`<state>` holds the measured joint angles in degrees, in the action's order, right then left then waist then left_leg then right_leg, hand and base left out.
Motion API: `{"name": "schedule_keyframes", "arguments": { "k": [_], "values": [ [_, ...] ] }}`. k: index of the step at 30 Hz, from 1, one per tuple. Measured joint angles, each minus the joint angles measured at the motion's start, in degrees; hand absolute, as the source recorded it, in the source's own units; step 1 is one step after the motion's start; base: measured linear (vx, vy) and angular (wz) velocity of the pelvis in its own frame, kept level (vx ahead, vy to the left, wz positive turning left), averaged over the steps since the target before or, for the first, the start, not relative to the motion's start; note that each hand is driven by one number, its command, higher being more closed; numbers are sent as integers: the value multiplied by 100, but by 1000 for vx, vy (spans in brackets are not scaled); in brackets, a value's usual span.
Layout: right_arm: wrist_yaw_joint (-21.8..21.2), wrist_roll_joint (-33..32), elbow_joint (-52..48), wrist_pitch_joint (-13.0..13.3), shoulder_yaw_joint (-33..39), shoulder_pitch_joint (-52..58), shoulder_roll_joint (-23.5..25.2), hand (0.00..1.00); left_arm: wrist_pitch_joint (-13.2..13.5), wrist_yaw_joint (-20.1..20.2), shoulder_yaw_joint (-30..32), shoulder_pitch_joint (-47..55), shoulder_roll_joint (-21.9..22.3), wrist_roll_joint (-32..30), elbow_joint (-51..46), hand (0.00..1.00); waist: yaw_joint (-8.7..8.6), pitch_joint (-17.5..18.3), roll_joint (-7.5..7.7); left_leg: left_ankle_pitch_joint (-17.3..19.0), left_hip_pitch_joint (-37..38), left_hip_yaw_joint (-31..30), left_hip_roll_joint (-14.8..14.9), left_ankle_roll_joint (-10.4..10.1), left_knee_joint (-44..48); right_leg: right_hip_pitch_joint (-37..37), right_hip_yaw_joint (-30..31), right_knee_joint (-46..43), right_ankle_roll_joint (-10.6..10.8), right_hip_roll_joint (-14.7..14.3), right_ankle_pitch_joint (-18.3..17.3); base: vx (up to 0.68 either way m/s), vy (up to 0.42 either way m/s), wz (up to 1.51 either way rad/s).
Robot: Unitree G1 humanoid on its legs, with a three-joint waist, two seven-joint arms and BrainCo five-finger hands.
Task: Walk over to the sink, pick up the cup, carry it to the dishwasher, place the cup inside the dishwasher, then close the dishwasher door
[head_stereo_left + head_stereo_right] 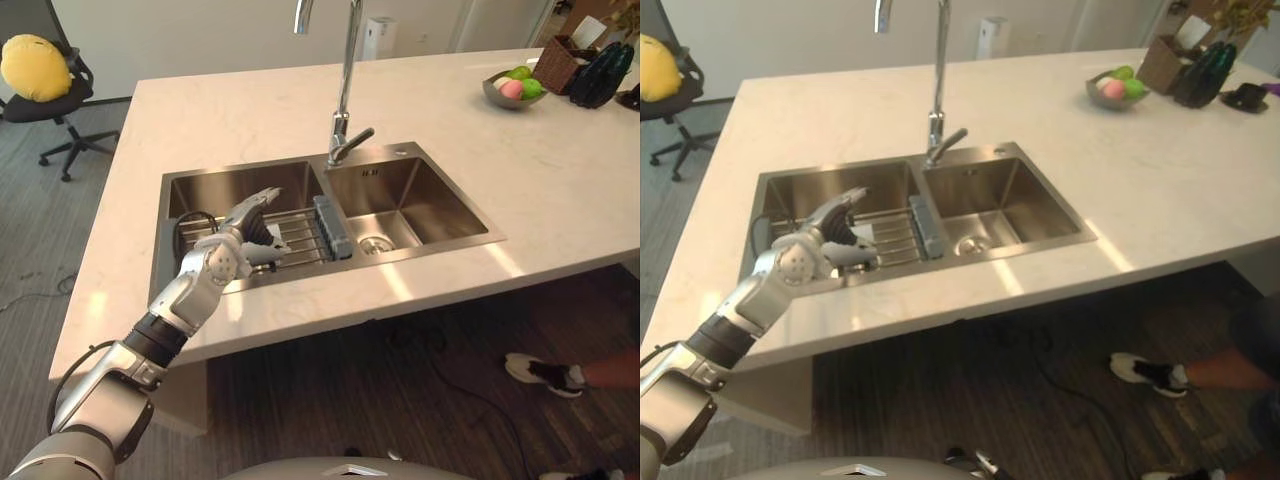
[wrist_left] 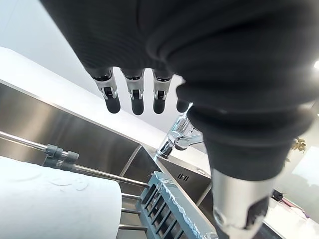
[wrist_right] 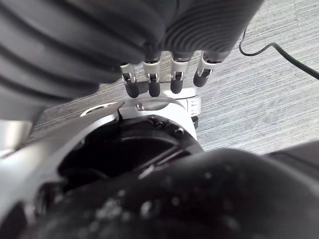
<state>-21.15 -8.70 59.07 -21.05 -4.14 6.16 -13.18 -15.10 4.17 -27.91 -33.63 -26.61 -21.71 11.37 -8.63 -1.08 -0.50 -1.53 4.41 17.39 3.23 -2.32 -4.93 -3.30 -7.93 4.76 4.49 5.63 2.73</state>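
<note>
The left hand point(image 1: 238, 232) hovers over the left basin of the sink point(image 1: 430, 195), fingers straight, loosely spread, gripping nothing; the white cup point(image 2: 55, 199) lies on the wire rack point(image 1: 305, 235) just beneath, at nine o'clock from the tap point(image 1: 347, 90); it looks light, rigid, slippery and breakable, best encircled round its wall; the right hand point(image 3: 154, 85) hangs idle, fingers relaxed.

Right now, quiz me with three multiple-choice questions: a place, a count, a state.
1. Where is the left hand? A over the left basin; B over the fruit bowl; C on the chair.
2. How many basins has the sink? A one; B two; C three.
3. The left hand's fingers are: A straight, holding nothing; B curled round the tap; C curled into a fist.
1 A: it hangs over the rack in the left basin. 2 B: a divider splits two basins. 3 A: its wrist view shows straight fingers above the cup.
</note>
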Motion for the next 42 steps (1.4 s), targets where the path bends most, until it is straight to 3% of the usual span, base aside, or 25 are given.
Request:
{"name": "schedule_keyframes", "arguments": {
  "k": [8, 12, 24, 36, 42],
  "values": [
    [1, -60, -197, -18, -9, 22, -76, 0, -16, 293, -152, -333, -9, -524, 989, 0, -204, -66, -132, 30, -21, 166, 51, -54, 0, 125, 138, 12, -13, -44, 67, -19, -11, -14],
    [0, -59, -194, -17, -6, 26, -68, 0, -223, 362, -143, -443, -9, -618, 1471, 0, -225, -69, -138, 23, -19, 252, 89, -60, 1, 154, 233, -15, -18, -86, 79, 57, -19, -12],
    [10, -118, -199, 119, 32, 41, -78, 0, -321, -266, 106, -682, 32, -831, 2215, 0, -309, -145, -208, -3, -16, 282, 112, -81, 0, 171, 228, -52, -46, -102, 61, 2, -6, -1],
    [8, -204, -207, 153, 122, 64, -61, 0, -171, -126, 303, -770, 65, -1017, 2819, 0, -397, -243, -224, 8, -14, 343, 140, -97, 0, 243, 270, -137, -63, -119, 29, 11, -5, -1],
    [0, -195, -216, 344, 149, 160, -67, 0, -116, 103, 303, -765, 66, -1129, 2816, 0, -408, -271, -263, 14, -20, 330, 155, -106, 0, 222, 253, -112, -64, -138, 27, 11, -6, 0]
  ]
}}
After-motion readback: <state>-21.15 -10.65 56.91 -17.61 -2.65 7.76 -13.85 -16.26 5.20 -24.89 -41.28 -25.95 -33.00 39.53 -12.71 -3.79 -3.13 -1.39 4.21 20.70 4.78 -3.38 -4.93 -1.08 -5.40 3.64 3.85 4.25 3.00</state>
